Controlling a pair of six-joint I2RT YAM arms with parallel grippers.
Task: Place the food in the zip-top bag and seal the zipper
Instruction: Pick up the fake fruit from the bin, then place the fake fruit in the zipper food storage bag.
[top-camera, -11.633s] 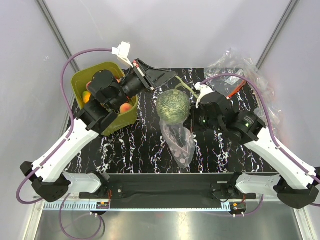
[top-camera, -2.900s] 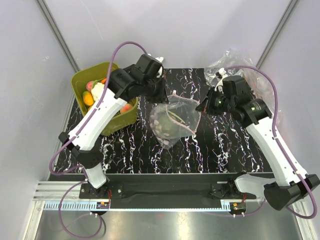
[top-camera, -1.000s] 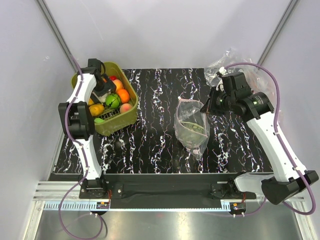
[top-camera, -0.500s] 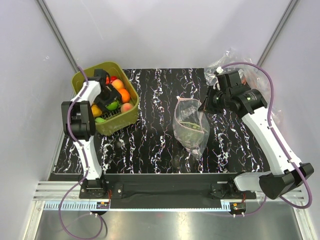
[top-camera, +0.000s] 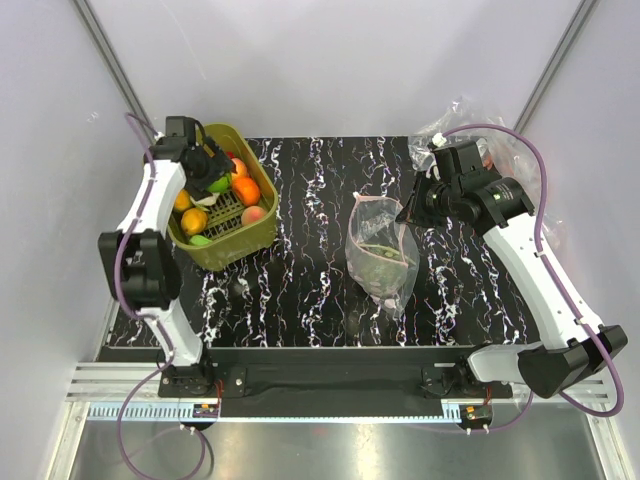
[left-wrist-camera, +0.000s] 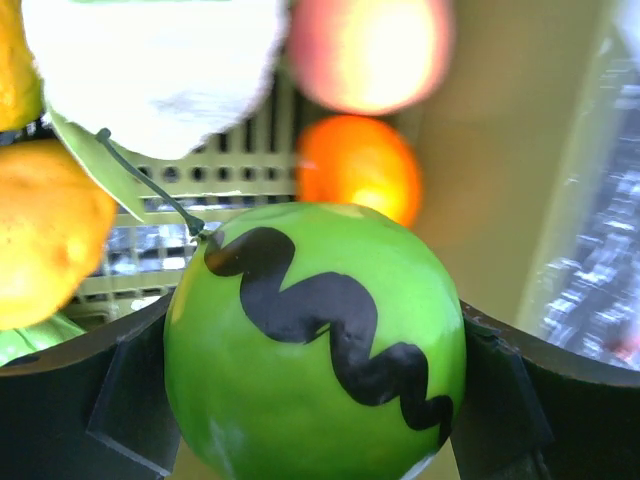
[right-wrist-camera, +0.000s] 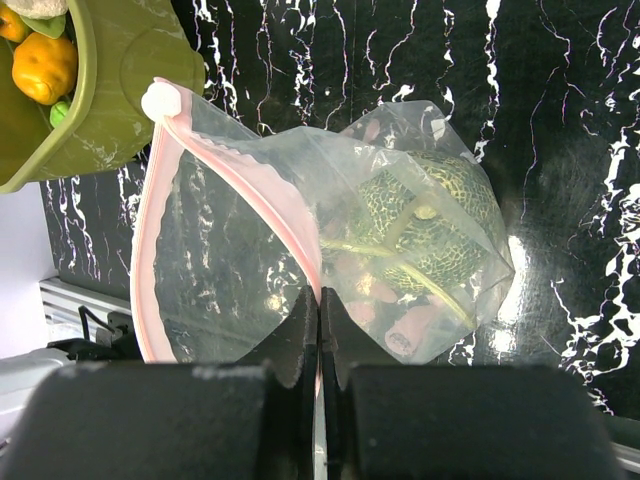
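My left gripper (top-camera: 205, 168) is over the olive tub (top-camera: 256, 236), shut on a small green watermelon (left-wrist-camera: 315, 340) with a black zigzag; its fingers (left-wrist-camera: 85, 400) press both sides. Other food lies in the tub: an orange (top-camera: 246, 190), a peach piece (top-camera: 253, 213) and white cauliflower (left-wrist-camera: 150, 70). The zip-top bag (top-camera: 380, 250) hangs mid-table with a netted green melon (right-wrist-camera: 430, 220) inside. My right gripper (right-wrist-camera: 320, 300) is shut on its pink zipper (right-wrist-camera: 250, 175), holding the mouth open and upward.
Crumpled plain clear bags (top-camera: 480, 125) lie at the back right corner. The black marbled mat (top-camera: 300, 270) covers the table. The tub's corner (right-wrist-camera: 100, 90) shows at the upper left of the right wrist view. Purple cables loop above both arms.
My left gripper has come down to the tub and closed on the green watermelon. The right gripper and bag have moved sideways.
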